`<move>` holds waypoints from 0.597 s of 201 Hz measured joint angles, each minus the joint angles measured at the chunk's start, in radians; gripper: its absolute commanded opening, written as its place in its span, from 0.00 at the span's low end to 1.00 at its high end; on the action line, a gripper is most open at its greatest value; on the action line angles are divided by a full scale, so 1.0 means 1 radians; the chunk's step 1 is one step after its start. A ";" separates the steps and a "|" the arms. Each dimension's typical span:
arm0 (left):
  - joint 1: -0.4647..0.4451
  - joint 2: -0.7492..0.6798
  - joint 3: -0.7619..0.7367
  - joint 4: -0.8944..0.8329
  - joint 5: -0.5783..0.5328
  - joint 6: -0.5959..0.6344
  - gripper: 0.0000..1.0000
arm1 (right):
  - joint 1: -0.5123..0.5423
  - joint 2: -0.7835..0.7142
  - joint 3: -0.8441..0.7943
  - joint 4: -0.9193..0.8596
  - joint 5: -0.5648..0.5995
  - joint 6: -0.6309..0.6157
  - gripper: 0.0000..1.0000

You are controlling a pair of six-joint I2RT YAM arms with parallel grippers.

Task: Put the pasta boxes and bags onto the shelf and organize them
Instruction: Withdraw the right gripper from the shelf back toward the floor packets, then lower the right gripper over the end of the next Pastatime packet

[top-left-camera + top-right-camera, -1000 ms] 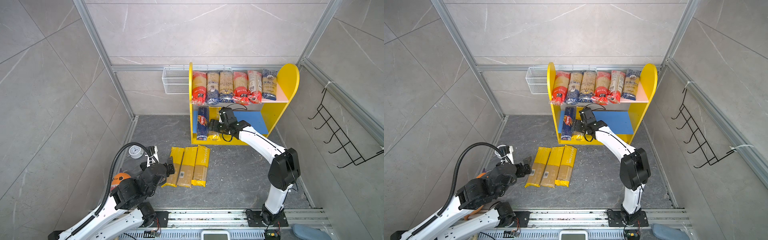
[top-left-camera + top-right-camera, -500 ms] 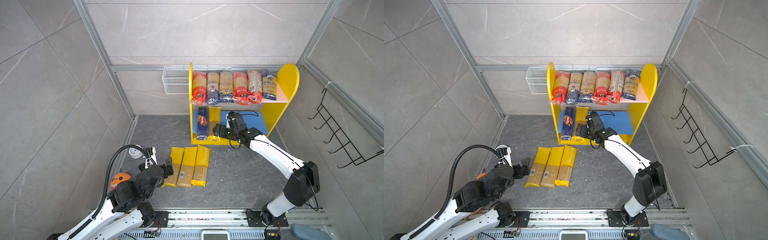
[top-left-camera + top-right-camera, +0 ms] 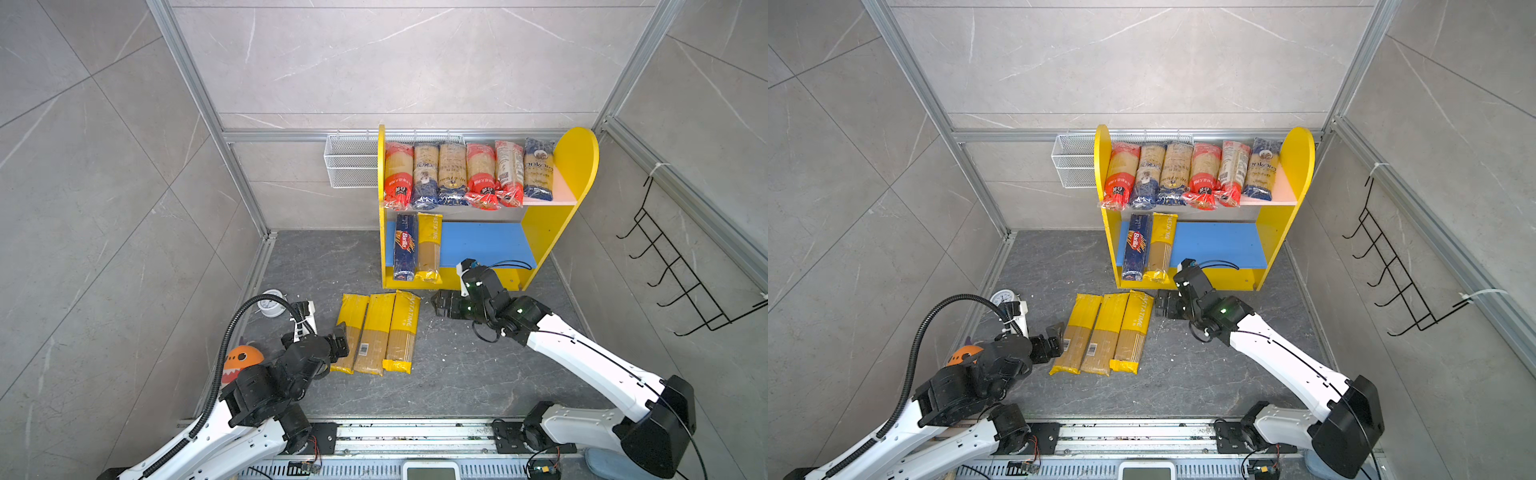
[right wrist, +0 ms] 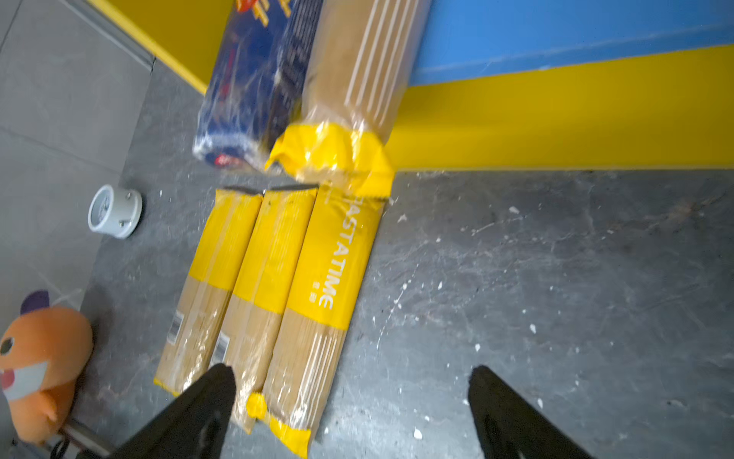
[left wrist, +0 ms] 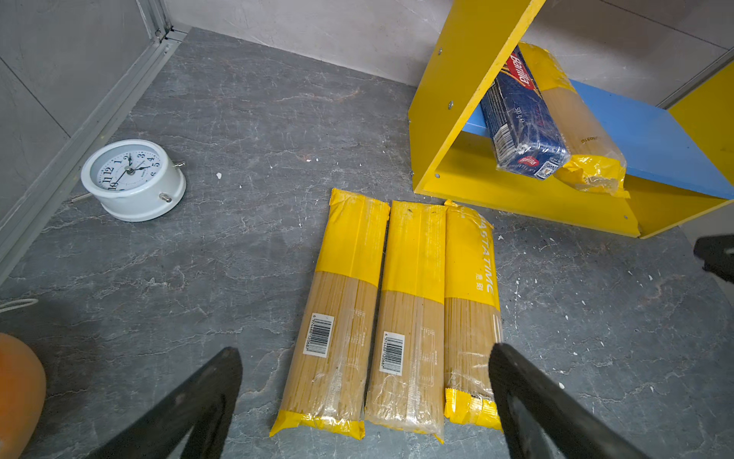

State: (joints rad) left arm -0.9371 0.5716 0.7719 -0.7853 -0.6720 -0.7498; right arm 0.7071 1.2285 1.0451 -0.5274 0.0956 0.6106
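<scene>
White clock (image 5: 133, 179) shows its whole face only in the left wrist view. Left gripper (image 5: 363, 351) gapes, empty, beside three floor packs (image 5: 397, 310). Right gripper (image 4: 351, 371), wide and empty, has backed off the shelf (image 3: 540, 232), its yellow pack (image 3: 430, 249) left beside the box (image 3: 405, 249) on the blue board (image 3: 486, 245).

Top views: high, facing down and forward; both take in the whole floor (image 3: 457, 374) and the shelf (image 3: 575, 166).
Left wrist: low, near, facing three yellow packs (image 5: 413, 278).
Right wrist: low, near, slightly blurred, same packs.
Shared: packs and shelf, all views.
</scene>
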 measured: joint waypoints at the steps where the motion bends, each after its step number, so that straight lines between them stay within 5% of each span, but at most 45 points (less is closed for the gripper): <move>1: 0.000 0.000 0.000 0.000 0.000 0.000 1.00 | 0.006 -0.002 -0.003 -0.001 0.003 0.000 0.95; 64: 0.000 0.001 -0.019 0.003 0.029 -0.031 1.00 | 0.257 -0.003 -0.135 0.001 0.064 0.109 0.95; 120: 0.000 -0.035 -0.031 -0.016 0.050 -0.068 1.00 | 0.387 0.198 -0.143 0.067 0.095 0.176 0.96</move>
State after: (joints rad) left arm -0.9371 0.5362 0.7406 -0.8013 -0.6220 -0.8173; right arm 1.0943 1.4265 0.9016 -0.4606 0.1905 0.7868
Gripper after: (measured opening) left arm 0.997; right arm 0.956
